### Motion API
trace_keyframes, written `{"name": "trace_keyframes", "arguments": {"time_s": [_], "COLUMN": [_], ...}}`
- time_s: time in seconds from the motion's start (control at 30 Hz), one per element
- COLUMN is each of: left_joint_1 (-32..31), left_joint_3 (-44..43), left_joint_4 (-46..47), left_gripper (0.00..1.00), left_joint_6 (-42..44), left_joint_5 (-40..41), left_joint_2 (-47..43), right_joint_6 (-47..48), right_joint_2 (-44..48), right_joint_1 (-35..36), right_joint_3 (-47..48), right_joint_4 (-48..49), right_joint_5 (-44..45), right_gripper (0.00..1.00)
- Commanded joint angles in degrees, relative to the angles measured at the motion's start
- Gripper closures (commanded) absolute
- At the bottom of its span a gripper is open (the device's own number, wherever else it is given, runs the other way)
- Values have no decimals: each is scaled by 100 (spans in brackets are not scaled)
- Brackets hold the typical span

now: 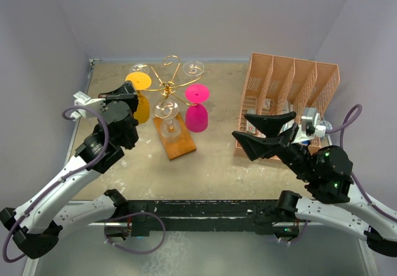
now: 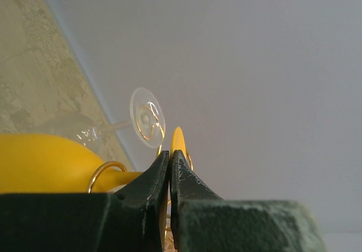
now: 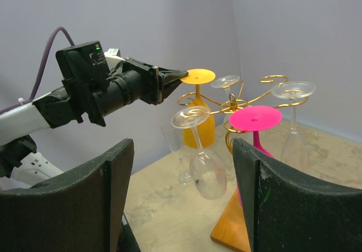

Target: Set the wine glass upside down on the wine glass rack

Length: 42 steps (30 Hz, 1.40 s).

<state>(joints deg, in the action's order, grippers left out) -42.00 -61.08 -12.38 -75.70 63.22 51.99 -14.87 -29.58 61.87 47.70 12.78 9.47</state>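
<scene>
The gold wire wine glass rack point(image 1: 166, 89) stands on its brown wooden base point(image 1: 177, 141) in the middle of the table; it also shows in the right wrist view point(image 3: 235, 102). A yellow wine glass point(image 1: 140, 99) hangs upside down on its left arm, foot on top point(image 3: 197, 76). My left gripper point(image 1: 128, 90) is shut on the edge of that foot point(image 2: 179, 140). A pink glass point(image 1: 197, 111) and clear glasses point(image 1: 166, 109) also hang upside down. My right gripper point(image 1: 265, 134) is open and empty, well right of the rack.
A salmon-pink slotted organizer point(image 1: 291, 93) stands at the back right, just behind my right gripper. A clear glass point(image 3: 180, 150) stands upright on the table behind the rack near the left wall. Grey walls close in the left, back and right sides.
</scene>
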Motion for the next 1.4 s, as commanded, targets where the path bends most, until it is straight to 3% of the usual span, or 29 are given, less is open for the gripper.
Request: {"name": "trace_keyframes", "arguments": {"time_s": [0.0,0.4,1.1,1.37], "left_joint_1": [80,87,87,87], "left_joint_3": [-174,-61,243,260], "left_joint_4": [-33,-406,-993,-1318], "left_gripper": [100,100,100,93], "left_joint_6": [-129,-137,-291,-338], "left_joint_5": [-52,-141,-1259,-1474], "left_joint_2": [-213,-638,-775,-878], "right_joint_6": [-55,-54,-165,-172], "right_joint_2": [-20,-127,-203,-228], "right_joint_1": [14,15,15,12], "right_joint_3": [110,33,-135,-230], "right_joint_4": [242,565,810,979], "right_joint_5": [-53,-192,-178,-226], "right_gripper": [28,28,28,28]}}
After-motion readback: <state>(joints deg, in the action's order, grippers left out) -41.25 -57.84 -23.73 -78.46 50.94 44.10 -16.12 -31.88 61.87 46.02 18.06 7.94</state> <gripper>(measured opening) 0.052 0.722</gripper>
